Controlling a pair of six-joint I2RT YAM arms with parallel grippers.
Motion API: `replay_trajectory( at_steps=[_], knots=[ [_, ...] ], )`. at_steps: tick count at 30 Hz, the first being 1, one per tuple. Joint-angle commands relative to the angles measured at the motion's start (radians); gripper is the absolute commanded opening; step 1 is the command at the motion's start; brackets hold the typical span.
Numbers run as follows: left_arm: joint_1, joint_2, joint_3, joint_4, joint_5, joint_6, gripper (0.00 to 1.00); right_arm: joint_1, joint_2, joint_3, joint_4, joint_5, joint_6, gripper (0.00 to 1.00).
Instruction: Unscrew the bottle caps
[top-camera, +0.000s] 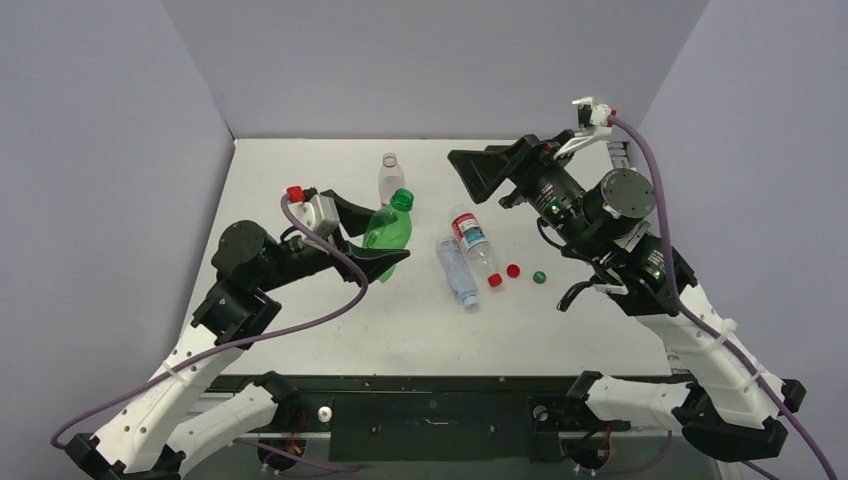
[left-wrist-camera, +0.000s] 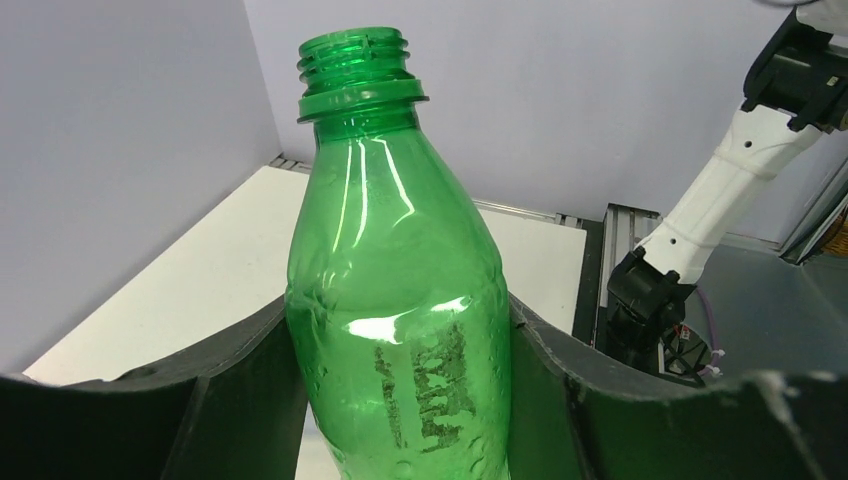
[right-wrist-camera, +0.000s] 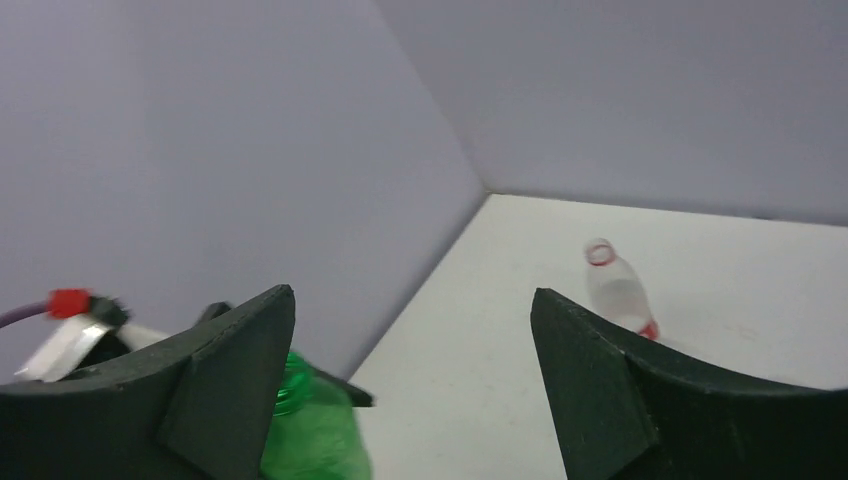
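My left gripper (top-camera: 385, 245) is shut on the green bottle (top-camera: 389, 228) and holds it upright off the table. In the left wrist view the gripper (left-wrist-camera: 400, 390) clamps the bottle's body (left-wrist-camera: 395, 300), and its threaded neck is bare. A green cap (top-camera: 539, 277) and a red cap (top-camera: 513, 270) lie loose on the table. A red-labelled clear bottle (top-camera: 470, 238) lies on its side with a red cap (top-camera: 495, 281) at its end. A pale-blue bottle (top-camera: 456, 272) lies beside it. Another clear bottle (top-camera: 390, 178) stands at the back (right-wrist-camera: 618, 288). My right gripper (top-camera: 468, 178) is open, empty and raised (right-wrist-camera: 410, 295).
Grey walls close the table (top-camera: 300, 320) in on the left, back and right. A metal rail (left-wrist-camera: 592, 280) runs along the table's edge by the right arm's base.
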Motion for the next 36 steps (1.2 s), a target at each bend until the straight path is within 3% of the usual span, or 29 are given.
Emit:
replay_trajectory(
  at_steps=[1,8,11,15,17,18,20,21,23,24,30,36],
  knots=[
    [0.006,-0.005,0.0,0.082,0.001,-0.039,0.0,0.1,0.119,0.156,0.004,-0.191,-0.117,0.83],
    [0.006,-0.018,0.004,0.091,0.033,-0.028,0.0,0.203,0.227,0.234,-0.045,-0.205,-0.173,0.83],
    [0.006,-0.026,0.004,0.082,0.04,-0.022,0.0,0.22,0.24,0.233,-0.038,-0.205,-0.174,0.77],
    [0.006,-0.03,0.002,0.074,0.044,-0.013,0.0,0.239,0.253,0.238,-0.038,-0.199,-0.177,0.53],
    [0.006,-0.033,0.001,0.07,0.041,-0.009,0.0,0.243,0.255,0.236,-0.038,-0.194,-0.178,0.36],
    [0.006,-0.033,0.001,0.067,0.033,-0.008,0.0,0.244,0.257,0.237,-0.042,-0.19,-0.18,0.22],
    [0.006,-0.034,0.001,0.059,0.015,-0.008,0.14,0.246,0.261,0.241,-0.056,-0.171,-0.184,0.04],
    [0.006,-0.035,0.002,0.054,0.006,-0.011,0.49,0.247,0.262,0.242,-0.06,-0.157,-0.186,0.01],
    [0.006,-0.042,0.005,0.032,-0.031,-0.01,0.95,0.246,0.265,0.246,-0.076,-0.133,-0.211,0.0],
    [0.006,-0.05,0.01,0.009,-0.059,-0.007,0.99,0.246,0.266,0.25,-0.09,-0.105,-0.221,0.0],
    [0.008,-0.117,0.047,-0.236,-0.134,0.138,0.97,0.24,0.283,0.196,-0.11,0.043,-0.394,0.0],
    [0.046,-0.114,0.178,-0.504,-0.404,0.208,0.97,0.132,0.366,0.011,0.074,-0.046,-0.468,0.0]
  ],
)
